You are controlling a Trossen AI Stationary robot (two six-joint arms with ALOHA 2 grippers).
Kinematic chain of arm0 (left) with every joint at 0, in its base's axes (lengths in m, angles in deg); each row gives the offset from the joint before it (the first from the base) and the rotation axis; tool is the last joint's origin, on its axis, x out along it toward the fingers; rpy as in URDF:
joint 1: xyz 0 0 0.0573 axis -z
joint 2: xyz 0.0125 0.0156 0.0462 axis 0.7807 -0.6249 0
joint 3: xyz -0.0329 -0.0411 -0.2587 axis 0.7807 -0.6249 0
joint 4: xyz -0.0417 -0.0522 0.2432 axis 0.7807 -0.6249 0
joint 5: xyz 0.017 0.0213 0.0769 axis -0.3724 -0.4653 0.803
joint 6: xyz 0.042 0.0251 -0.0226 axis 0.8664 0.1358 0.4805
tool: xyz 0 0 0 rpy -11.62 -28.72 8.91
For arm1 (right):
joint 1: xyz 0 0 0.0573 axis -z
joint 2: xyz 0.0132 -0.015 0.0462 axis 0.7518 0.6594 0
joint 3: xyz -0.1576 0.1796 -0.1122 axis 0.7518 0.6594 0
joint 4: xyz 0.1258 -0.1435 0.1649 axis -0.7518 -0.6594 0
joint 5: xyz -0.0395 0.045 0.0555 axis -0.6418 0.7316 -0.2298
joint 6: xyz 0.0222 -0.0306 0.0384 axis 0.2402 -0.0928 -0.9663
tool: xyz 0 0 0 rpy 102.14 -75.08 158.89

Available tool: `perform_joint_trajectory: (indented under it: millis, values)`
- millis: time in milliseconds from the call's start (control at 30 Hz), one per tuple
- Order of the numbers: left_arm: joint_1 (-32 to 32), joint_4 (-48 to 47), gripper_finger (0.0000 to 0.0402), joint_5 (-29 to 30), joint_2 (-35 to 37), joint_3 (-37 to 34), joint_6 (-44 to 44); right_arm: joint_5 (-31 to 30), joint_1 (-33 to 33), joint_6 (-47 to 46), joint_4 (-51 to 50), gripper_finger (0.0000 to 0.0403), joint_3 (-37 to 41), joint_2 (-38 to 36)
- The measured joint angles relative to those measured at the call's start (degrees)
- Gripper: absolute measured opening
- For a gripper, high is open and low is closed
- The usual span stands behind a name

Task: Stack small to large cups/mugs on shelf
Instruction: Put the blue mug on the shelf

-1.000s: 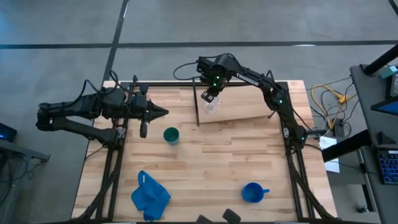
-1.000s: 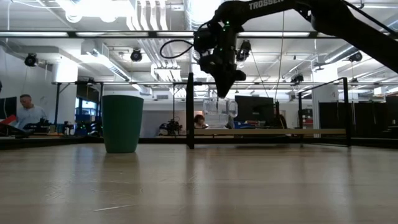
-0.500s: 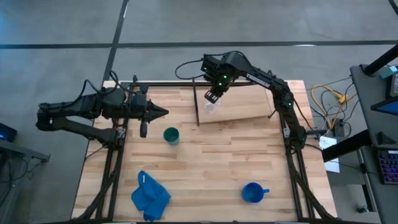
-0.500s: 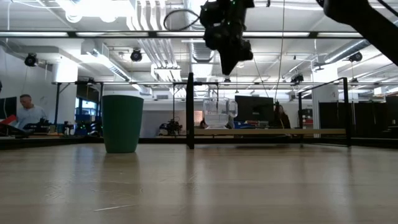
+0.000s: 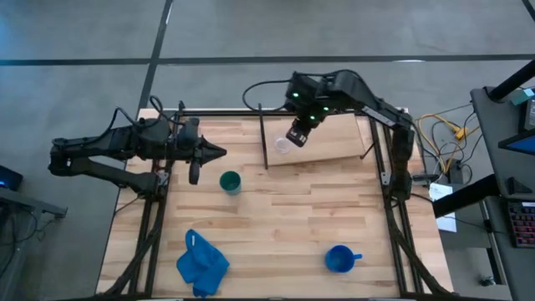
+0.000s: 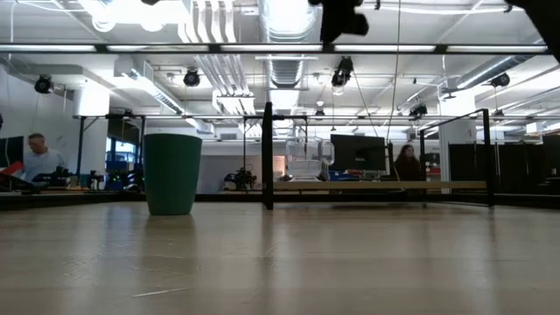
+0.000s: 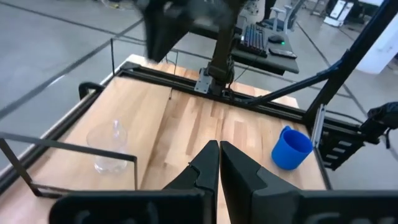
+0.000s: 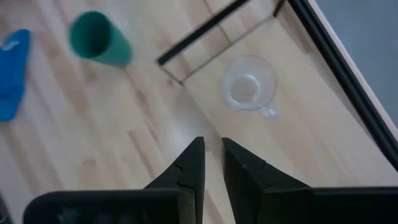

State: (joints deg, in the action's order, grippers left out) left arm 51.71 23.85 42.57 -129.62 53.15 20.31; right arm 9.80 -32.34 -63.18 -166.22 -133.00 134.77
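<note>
Right gripper (image 5: 298, 135), fingers slightly parted and empty, is held above the shelf (image 5: 334, 142), where the clear glass cup (image 5: 282, 145) is already placed. Left gripper (image 5: 216, 151), pressed together, waits aside. Green cup (image 5: 230, 181) and blue mug (image 5: 339, 258) remain unstacked on the table (image 5: 276, 217).

clear glass cup (image 8: 248, 87) on shelf (image 8: 323, 143), green cup (image 8: 98, 40), blue cloth (image 8: 12, 71)
</note>
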Motion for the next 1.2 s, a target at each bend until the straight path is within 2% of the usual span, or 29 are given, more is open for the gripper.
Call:
perform_joint_trajectory:
  millis: [333,467,600,900,1200]
  values:
    - [0.00,0.12,0.0000,-0.09,-0.84,0.11,-1.36,0.00,-6.78,-9.04,0.00,0.0048,0.02,-8.74]
    - [0.00,0.12,0.0000,-1.82,-1.83,0.11,-1.37,0.01,-9.41,-13.50,0.00,0.0048,0.02,-10.64]
    - [0.02,0.13,0.0000,-4.58,-2.95,0.13,-2.31,0.33,-11.97,-18.40,0.01,0.0048,0.02,-11.15]
    - [0.04,-0.51,0.0000,-6.58,-4.81,0.13,-4.16,0.50,-18.39,-25.63,0.04,0.0048,0.81,-11.28]
    - [0.02,-0.93,0.0000,-6.69,-4.85,0.13,-3.68,4.43,-27.35,-31.89,0.04,0.0048,7.57,-11.34]
